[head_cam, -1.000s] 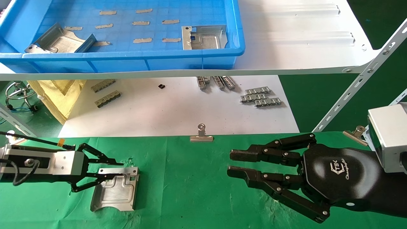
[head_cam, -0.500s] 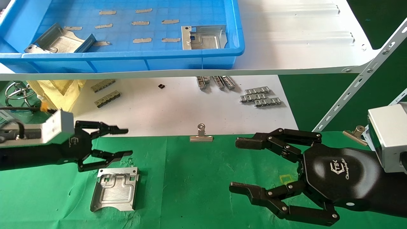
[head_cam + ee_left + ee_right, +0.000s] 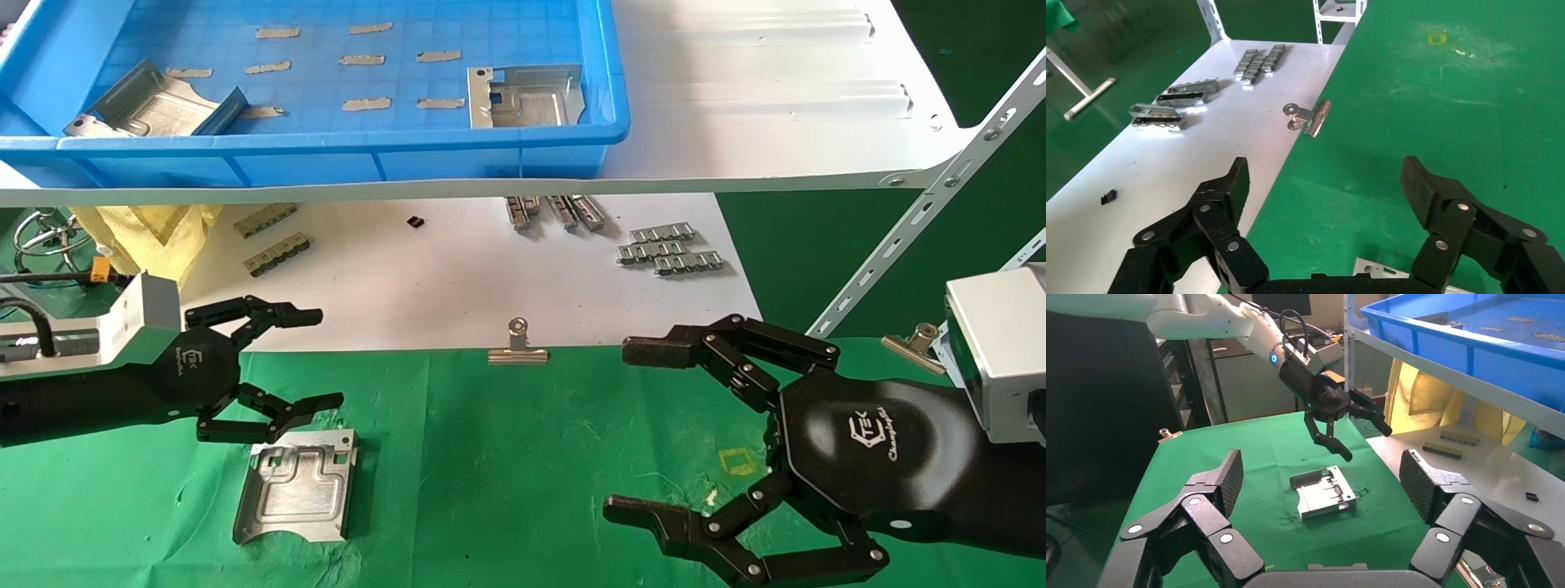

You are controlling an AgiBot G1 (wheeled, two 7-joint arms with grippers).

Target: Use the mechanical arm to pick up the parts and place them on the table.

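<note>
Silver and flanged, one sheet-metal part (image 3: 296, 486) lies flat on the green-cloth table (image 3: 490, 457), just below the left gripper (image 3: 315, 357), whose fingers are spread wide above it, empty. Two more parts (image 3: 523, 96) sit in the blue bin (image 3: 343, 155) on the shelf. Right gripper (image 3: 637, 433) hovers over the cloth, splayed wide, holding nothing.

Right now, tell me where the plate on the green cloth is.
In the head view the plate lies flat on the green cloth at the robot's left, just below the open left gripper.
</note>
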